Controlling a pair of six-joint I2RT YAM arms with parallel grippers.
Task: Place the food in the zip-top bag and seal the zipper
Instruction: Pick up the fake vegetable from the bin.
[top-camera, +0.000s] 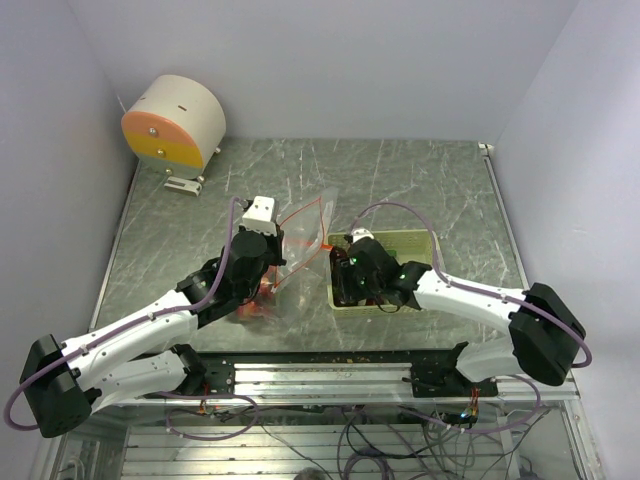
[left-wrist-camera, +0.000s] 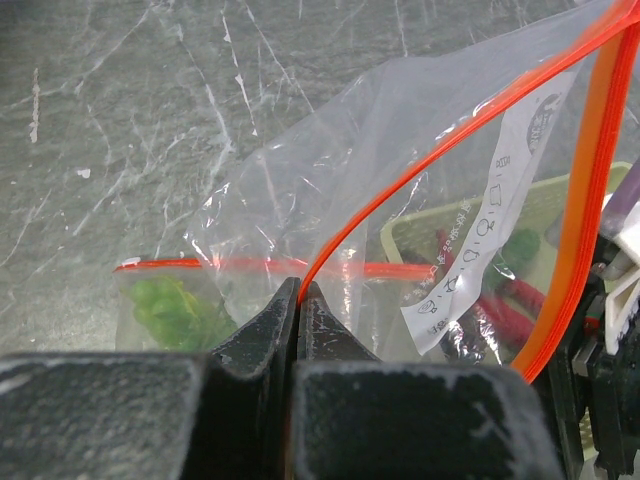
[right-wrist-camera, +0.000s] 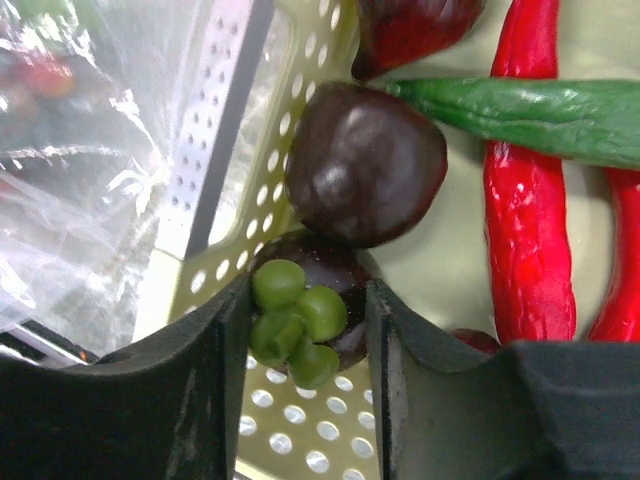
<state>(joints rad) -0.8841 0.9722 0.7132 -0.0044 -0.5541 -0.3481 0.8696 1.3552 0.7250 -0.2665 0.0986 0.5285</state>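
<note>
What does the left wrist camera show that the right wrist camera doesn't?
Only the left wrist view: the left pincer shut on the zip-top bag at its orange zipper, and a green food piece seen through the plastic. Only the right wrist view: the right pincer straddling a green-topped mangosteen, next to a dark purple piece. Both: the bag, the pale green basket and red chili peppers.

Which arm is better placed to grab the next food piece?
Right: the right gripper brackets the green-topped mangosteen in the basket; the left gripper is clamped on the zip-top bag.
</note>
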